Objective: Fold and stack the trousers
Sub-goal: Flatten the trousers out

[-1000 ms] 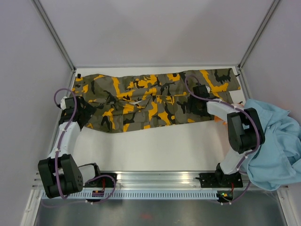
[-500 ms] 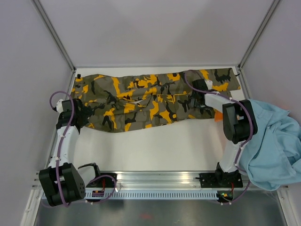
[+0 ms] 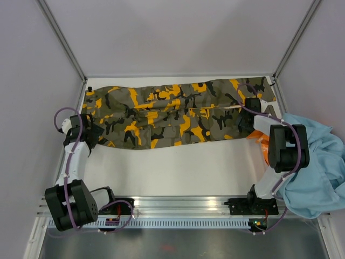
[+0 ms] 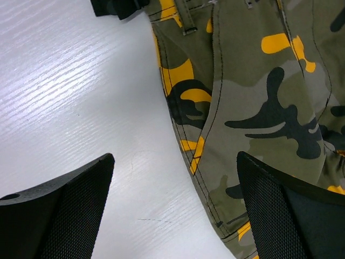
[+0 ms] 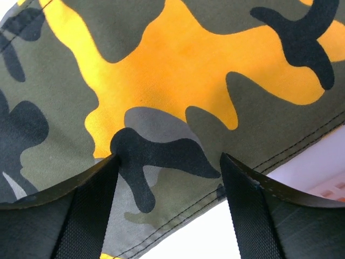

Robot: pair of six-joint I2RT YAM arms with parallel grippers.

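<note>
The camouflage trousers point(image 3: 178, 113) lie lengthwise across the far part of the white table point(image 3: 178, 167), waist to the left and leg hems to the right. My left gripper point(image 3: 92, 136) is open at the waist's near corner. In the left wrist view the gripper point(image 4: 175, 216) straddles the stitched edge of the trousers point(image 4: 259, 108), one finger over bare table and one over cloth. My right gripper point(image 3: 248, 102) is open over the leg end. In the right wrist view the gripper point(image 5: 170, 208) hangs just above the hem of the trousers point(image 5: 178, 70), holding nothing.
A light-blue garment point(image 3: 315, 167) is heaped at the right table edge, with an orange garment point(image 3: 263, 141) showing beneath it. Metal frame posts point(image 3: 62, 40) rise at the back corners. A small black fitting point(image 4: 116, 6) sits by the waistband at the far left corner.
My right gripper moved right along the leg to its hem end. My left gripper barely moved and stayed at the waist's near corner. The trousers now lie flatter and straighter.
</note>
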